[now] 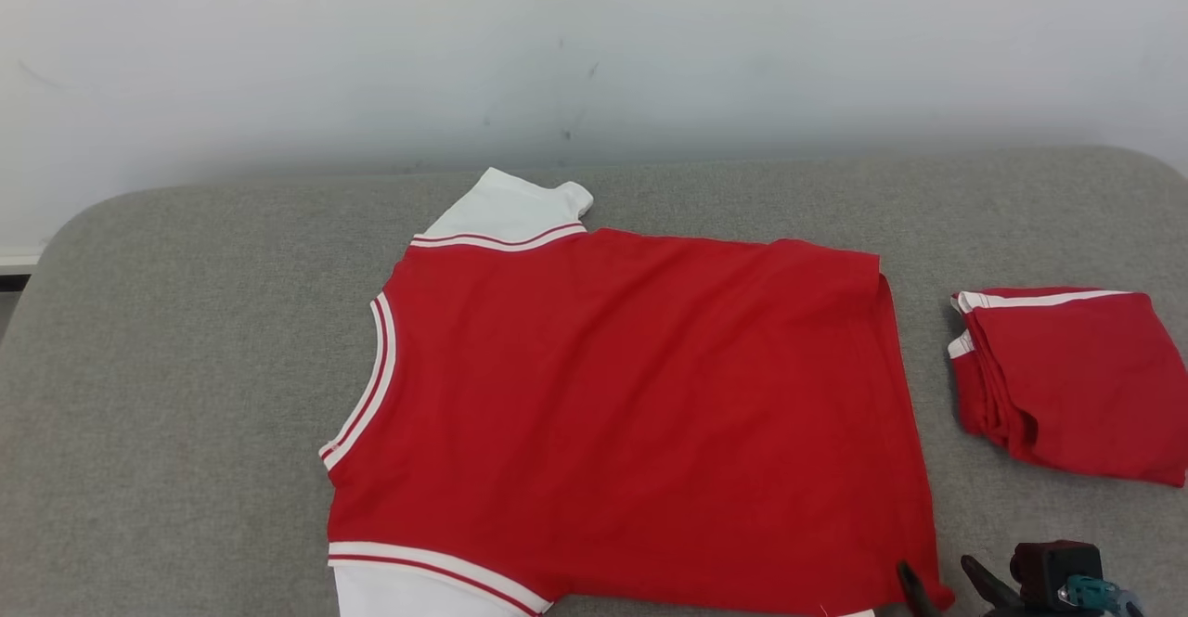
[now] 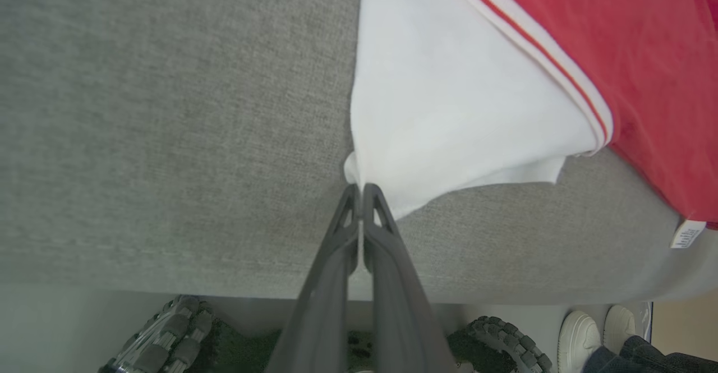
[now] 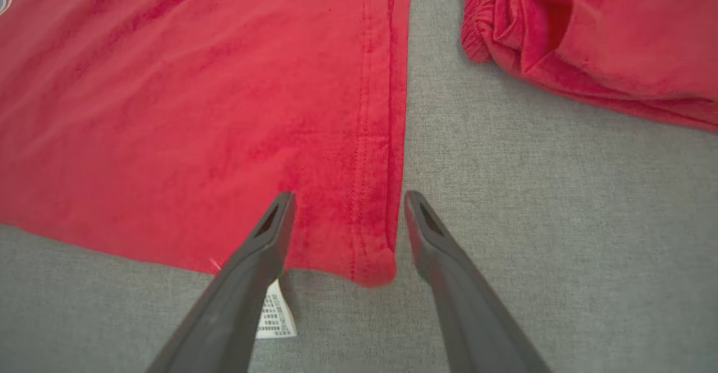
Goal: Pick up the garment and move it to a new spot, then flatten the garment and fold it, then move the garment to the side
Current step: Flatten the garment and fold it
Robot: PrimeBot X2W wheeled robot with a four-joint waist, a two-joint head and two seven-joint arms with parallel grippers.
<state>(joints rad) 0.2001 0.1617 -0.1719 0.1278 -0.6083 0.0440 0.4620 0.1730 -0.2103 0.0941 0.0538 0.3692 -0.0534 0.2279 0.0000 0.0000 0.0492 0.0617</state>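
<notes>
Two red garments lay on the grey surface (image 1: 186,366): a shirt (image 1: 631,413) spread flat in the middle, with its neck to the left and its hem to the right, and a folded piece (image 1: 1077,376) well apart on the right. The shirt had white sleeves edged with red and white bands, one by the far edge and one by the near edge. The left hand (image 2: 360,189) was closed tight on the outer corner of the near sleeve (image 2: 449,98), its two fingers pressed together with a pinch of white cloth between the tips, close to the front edge of the surface. The right hand (image 3: 346,199) stood wide at the near hem corner, one finger over red cloth and the other over bare grey, holding nothing; whether the tips touched down I cannot tell. A white label (image 3: 275,317) stuck out from under the shirt's edge beside the finger over the cloth. Below the front edge, the left wrist view showed treaded wheels (image 2: 168,328) and a person's white shoes (image 2: 594,334)
</notes>
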